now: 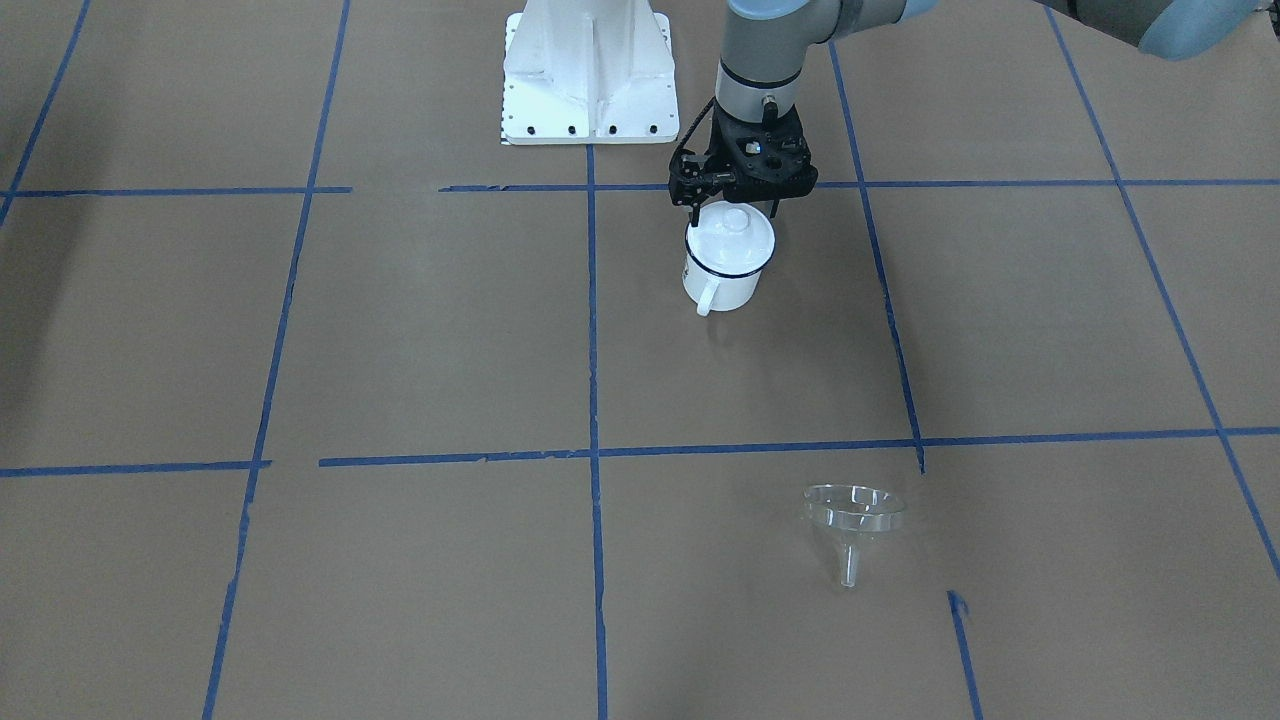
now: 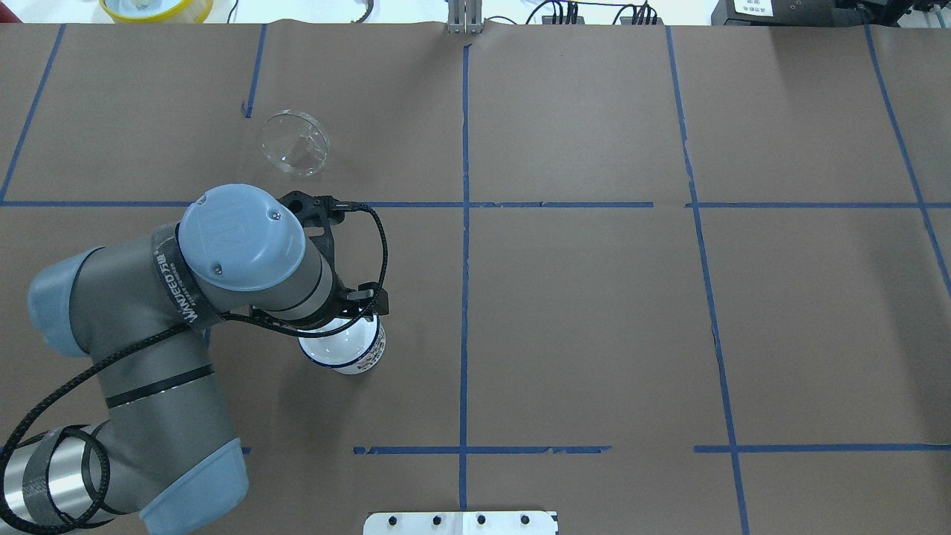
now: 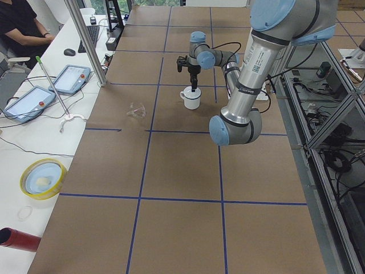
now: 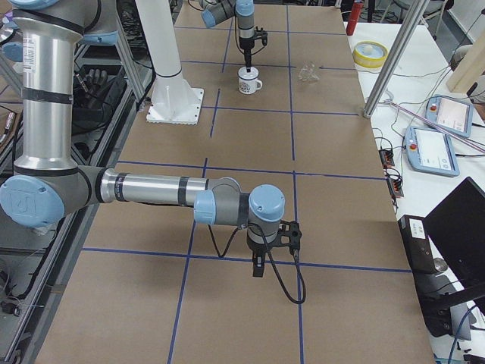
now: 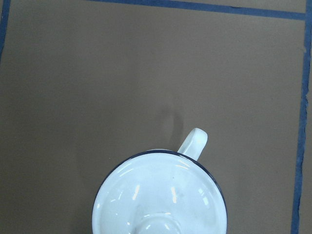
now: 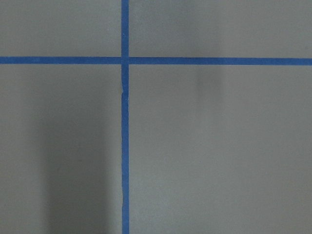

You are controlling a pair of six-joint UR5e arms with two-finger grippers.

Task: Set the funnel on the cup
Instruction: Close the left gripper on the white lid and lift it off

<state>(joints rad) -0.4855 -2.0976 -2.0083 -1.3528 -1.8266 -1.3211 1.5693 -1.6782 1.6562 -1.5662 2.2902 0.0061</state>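
The white mug [image 1: 722,283] with a dark blue rim stands upright near the robot base, handle toward the operators' side. A round white lid with a knob [image 1: 733,238] sits on it and fills the lower part of the left wrist view [image 5: 161,195]. My left gripper [image 1: 734,216] hangs straight over the lid, open, with a finger [image 1: 693,214] at each side and the knob free between them. The clear funnel [image 1: 852,515] lies on its side on the table, far from the mug, also in the overhead view [image 2: 295,141]. My right gripper [image 4: 258,265] hovers over bare table; it is open.
The white robot base [image 1: 587,70] stands just behind the mug. Blue tape lines [image 1: 592,330] cross the brown table. A yellow bowl [image 3: 41,178], tablets [image 3: 71,79] and a seated person are on a side bench beyond the funnel's side.
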